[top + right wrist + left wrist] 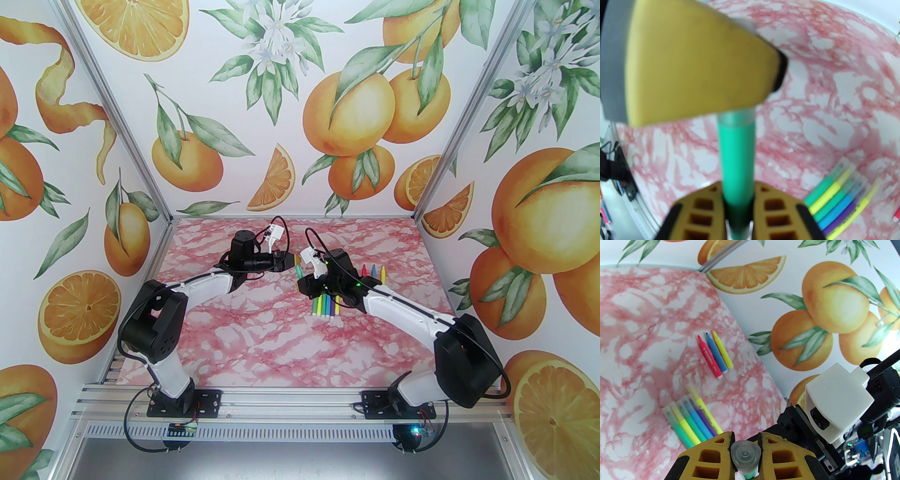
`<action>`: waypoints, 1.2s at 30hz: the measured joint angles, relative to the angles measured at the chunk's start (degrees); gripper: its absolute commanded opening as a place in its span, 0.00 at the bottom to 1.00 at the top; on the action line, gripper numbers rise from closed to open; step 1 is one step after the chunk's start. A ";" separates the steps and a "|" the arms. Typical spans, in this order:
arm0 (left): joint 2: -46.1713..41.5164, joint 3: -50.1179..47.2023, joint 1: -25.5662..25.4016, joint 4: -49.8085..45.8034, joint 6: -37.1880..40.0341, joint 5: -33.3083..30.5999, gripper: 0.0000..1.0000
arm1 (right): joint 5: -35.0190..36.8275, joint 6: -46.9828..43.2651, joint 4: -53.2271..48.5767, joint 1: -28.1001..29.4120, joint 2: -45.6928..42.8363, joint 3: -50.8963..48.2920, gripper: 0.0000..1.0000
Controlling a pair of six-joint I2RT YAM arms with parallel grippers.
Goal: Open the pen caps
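- The left gripper [745,441], with yellow ribbed fingers and black pads, is pinched narrow on a pen cap [745,454], a frosted, translucent, round-ended piece held above the table [262,347].
- The cap sits on the green marker [737,159], a smooth, straight barrel spanning the two grippers.
- The right gripper [738,194] is clamped on that barrel's lower end.
- Beneath the right arm, a row of markers [693,420] lies side by side, touching, on the pink marbled surface, with frosted caps [677,407] on.
- Further right, three tapered markers [714,354], red, blue and yellow, lie together.
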 measured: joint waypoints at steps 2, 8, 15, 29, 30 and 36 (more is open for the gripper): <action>-0.07 0.00 -0.02 0.04 -0.24 0.04 0.00 | -0.02 0.00 0.00 0.00 -0.39 -0.31 0.10; -0.07 0.00 -0.20 -0.17 -0.72 0.39 0.00 | 0.11 -0.44 0.28 0.00 -2.54 -2.32 0.01; -0.48 0.02 -0.09 -1.05 -1.09 1.70 0.00 | 0.55 -1.73 1.16 -0.11 -5.33 -4.55 0.00; -1.84 0.04 1.90 -3.23 -1.07 3.17 0.00 | 0.76 -4.50 3.89 -0.11 -5.68 -5.05 0.00; -1.92 0.04 1.97 -3.23 -1.07 3.15 0.00 | 0.74 -4.70 3.98 -0.11 -5.68 -5.05 0.00; -2.32 0.04 2.32 -3.30 -1.46 3.04 0.00 | 0.70 -4.92 5.03 -0.11 -5.68 -5.09 0.00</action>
